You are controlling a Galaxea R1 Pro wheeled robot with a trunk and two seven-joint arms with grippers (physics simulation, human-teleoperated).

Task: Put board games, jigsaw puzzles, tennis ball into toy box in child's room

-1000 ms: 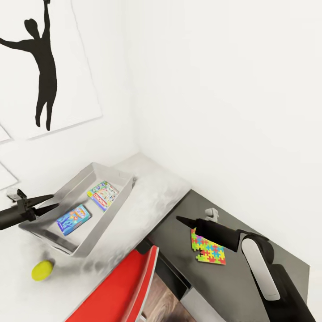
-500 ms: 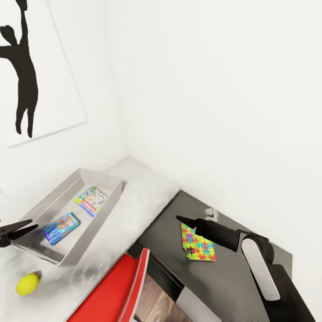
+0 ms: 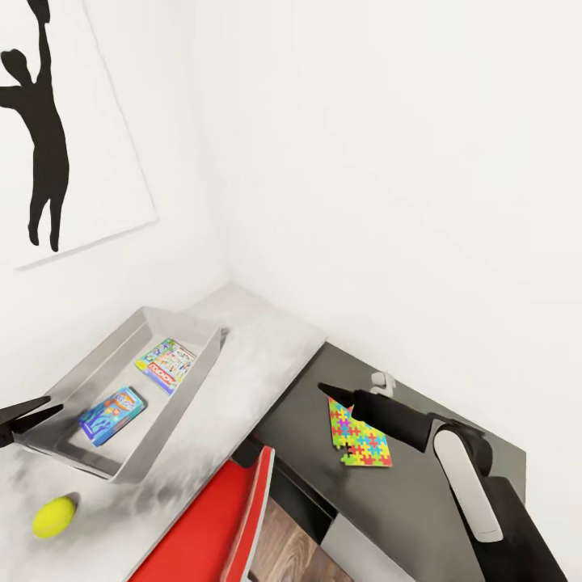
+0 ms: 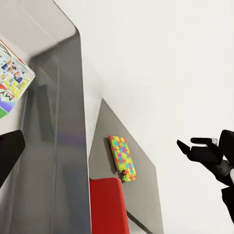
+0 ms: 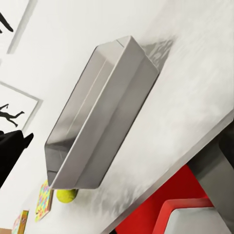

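Note:
The light grey toy box (image 3: 179, 400) stands on the table (image 3: 263, 343) near the wall corner. Two board games lie flat inside it, a multicoloured one (image 3: 166, 364) and a blue one (image 3: 113, 414). The tennis ball (image 3: 54, 517) rests on the tabletop just outside the box's near end. One jigsaw puzzle (image 3: 361, 436) lies on the lower dark grey section (image 3: 380, 505). My right gripper (image 3: 325, 390) hovers open by the jigsaw's far corner, holding nothing. Open and empty too, my left gripper (image 3: 36, 409) sits at the box's near-left end.
A red chair (image 3: 230, 517) is tucked against the desk's front edge, with wood floor below. White walls close the corner behind the toy box (image 5: 105, 114), one carrying a black silhouette picture (image 3: 40, 137). Past the ball (image 5: 66, 195) lies another multicoloured flat sheet (image 5: 44, 200).
The head camera has turned, so everything slid left in the picture. My right gripper has edged slightly away along the dark section. The toys lie as before.

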